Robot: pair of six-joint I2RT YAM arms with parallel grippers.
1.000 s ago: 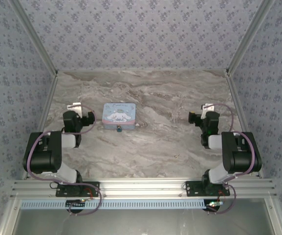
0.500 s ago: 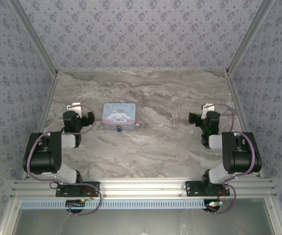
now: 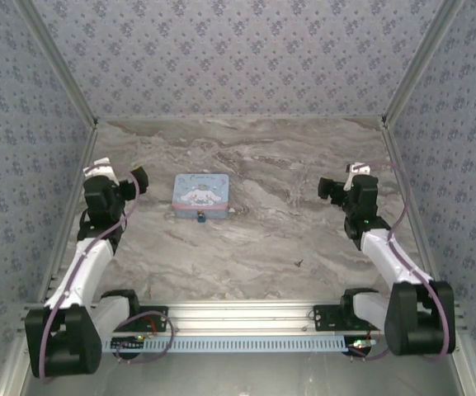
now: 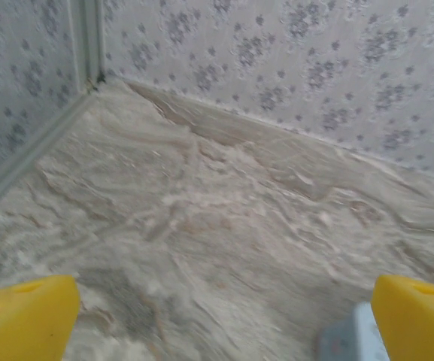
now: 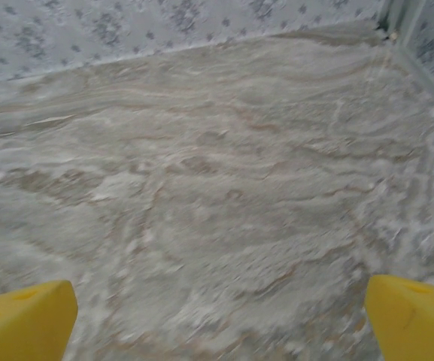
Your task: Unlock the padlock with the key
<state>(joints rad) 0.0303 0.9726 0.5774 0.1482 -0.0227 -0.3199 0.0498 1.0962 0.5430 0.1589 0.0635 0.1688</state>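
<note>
The padlock is a tiny teal speck lying against the near edge of the light-blue cartoon tin. A small dark sliver on the marble nearer the right arm looks like the key; it is too small to be sure. My left gripper hovers left of the tin, and my right gripper hovers far to the tin's right. Both are open with nothing between them. In the left wrist view the yellow fingertips stand wide apart around my gripper, and the tin's corner shows. The right gripper is equally wide.
The marble table is boxed in by patterned walls at the back and both sides, with metal rails along the left edge and right edge. Both arm bases sit on the aluminium frame at the near edge.
Both arms have unfolded from their tucked rest pose. The left gripper has shifted left and farther out, the right gripper slightly up and out. Tin, padlock and key have not moved.
</note>
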